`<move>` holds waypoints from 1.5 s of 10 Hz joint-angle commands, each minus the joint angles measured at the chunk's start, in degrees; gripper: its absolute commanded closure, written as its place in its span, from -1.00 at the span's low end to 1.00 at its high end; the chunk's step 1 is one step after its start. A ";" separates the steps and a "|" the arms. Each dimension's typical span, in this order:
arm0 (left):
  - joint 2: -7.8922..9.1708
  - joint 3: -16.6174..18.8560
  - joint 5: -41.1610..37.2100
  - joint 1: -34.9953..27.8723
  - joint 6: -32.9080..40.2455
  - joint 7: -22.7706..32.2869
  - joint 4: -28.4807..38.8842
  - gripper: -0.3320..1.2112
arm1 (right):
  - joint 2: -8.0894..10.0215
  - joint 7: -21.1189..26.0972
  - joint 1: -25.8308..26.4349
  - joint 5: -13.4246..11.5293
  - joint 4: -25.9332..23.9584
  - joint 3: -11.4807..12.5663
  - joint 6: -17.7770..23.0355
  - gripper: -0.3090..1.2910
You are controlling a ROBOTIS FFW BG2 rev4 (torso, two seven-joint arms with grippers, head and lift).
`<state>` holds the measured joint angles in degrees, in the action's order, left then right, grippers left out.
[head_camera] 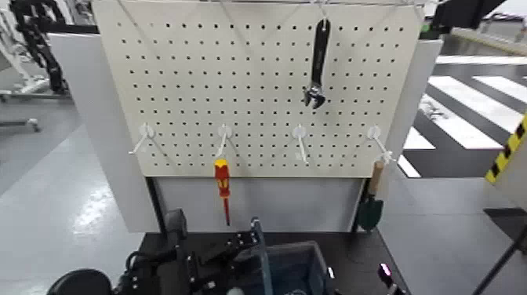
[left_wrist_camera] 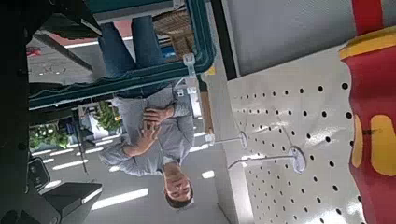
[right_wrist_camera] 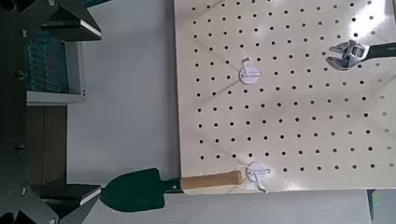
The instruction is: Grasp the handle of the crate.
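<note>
Crate [head_camera: 302,267] sits at the bottom centre of the head view, right in front of you, below the pegboard [head_camera: 259,86]. Handle [head_camera: 260,249] is the thin bar standing up at the crate's left-centre; its long axis looks to run roughly front-to-back, away from the body.

L gripper [head_camera: 223,251] is just beside the handle on its left side, so the L arm is nearer and the handle lies to its right. It's open.

R gripper [right_wrist_camera: 93,110] has fingers [right_wrist_camera: 65,21] apart, nothing between them, and it points at the board. It's only at the head view's bottom-right edge, farther from the bar.

L wrist view shows part of the crate, the red-yellow screwdriver [left_wrist_camera: 372,121] close up and a person [left_wrist_camera: 154,126] behind. R wrist view catches a strip of crate [right_wrist_camera: 47,65], plus the trowel [right_wrist_camera: 149,189] and wrench [right_wrist_camera: 360,53]. The head and L wrist views show the handle.
</note>
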<state>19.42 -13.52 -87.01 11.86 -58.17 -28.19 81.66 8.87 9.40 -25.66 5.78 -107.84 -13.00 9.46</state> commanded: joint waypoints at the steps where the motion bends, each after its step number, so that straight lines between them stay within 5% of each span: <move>1: 0.35 -1.77 -0.09 2.29 0.07 -1.08 -2.30 -0.39 | -0.08 0.00 0.08 0.11 0.09 -0.09 0.21 -0.43; 6: -0.18 -5.20 -1.50 4.31 0.77 -2.83 -5.37 -0.31 | 0.01 0.00 0.26 0.29 0.26 -0.27 0.47 -0.43; 7: -0.18 -5.73 -1.50 4.66 1.04 -3.45 -5.73 -0.03 | 0.01 0.00 0.35 0.38 0.35 -0.27 0.56 -0.43; 8: -0.18 -6.25 -1.59 4.93 1.21 -3.71 -6.25 0.56 | 0.10 0.00 0.35 0.46 0.44 -0.27 0.56 -0.43; 9: -0.18 -6.43 -1.59 4.93 1.21 -3.80 -6.60 0.75 | 0.10 0.00 0.35 0.55 0.44 -0.27 0.56 -0.43; 11: -0.26 -6.60 -1.50 5.02 1.21 -3.80 -7.04 0.98 | 0.19 0.00 0.44 0.73 0.61 -0.36 0.74 -0.43; 15: -0.18 -6.78 -1.50 4.84 1.39 -4.33 -7.31 0.98 | 0.45 0.00 0.61 0.99 0.88 -0.36 1.00 -0.43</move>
<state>19.25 -20.21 -88.56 16.73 -56.85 -32.47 74.41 9.26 9.40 -25.10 6.71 -107.03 -13.33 10.43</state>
